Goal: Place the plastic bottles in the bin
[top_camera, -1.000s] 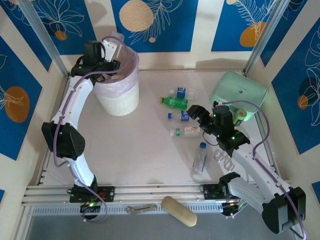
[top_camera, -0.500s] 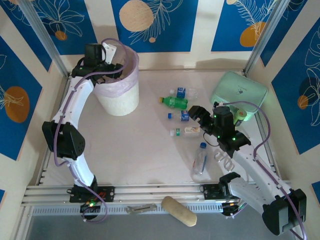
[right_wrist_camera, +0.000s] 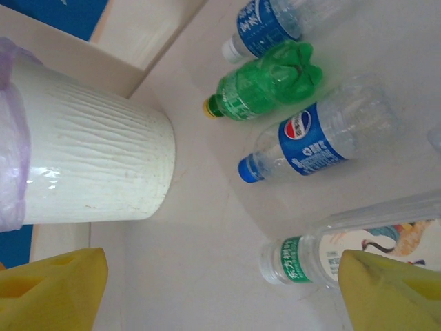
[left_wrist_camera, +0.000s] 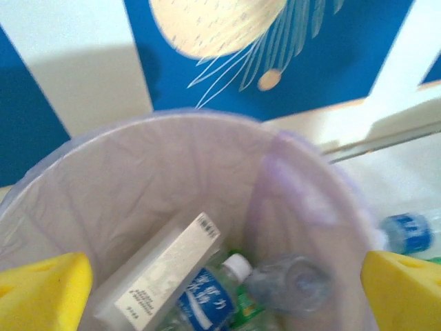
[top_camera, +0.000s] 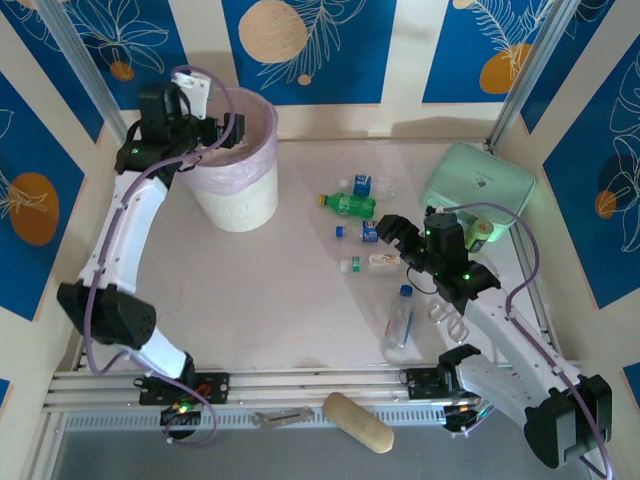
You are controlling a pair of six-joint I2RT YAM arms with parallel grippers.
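the bin (right_wrist_camera: 89,165) stands at the left, a pale pink bag (right_wrist_camera: 10,138) folded over its ribbed white wall. to its right four bottles lie on the table (right_wrist_camera: 186,262): a blue-label bottle (right_wrist_camera: 265,24) at the top, a green bottle (right_wrist_camera: 265,83) just below it, a pepsi bottle (right_wrist_camera: 317,141), and lowest a cream-label bottle (right_wrist_camera: 358,252). the right gripper (right_wrist_camera: 220,293) has its yellow fingers (right_wrist_camera: 52,289) spread wide at the bottom corners, one overlapping the cream-label bottle.

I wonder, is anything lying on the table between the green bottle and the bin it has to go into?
Nothing visible does: bare table runs from the green bottle to the bin. The left pincer does hang open above the bin's left rim, partly over its mouth.
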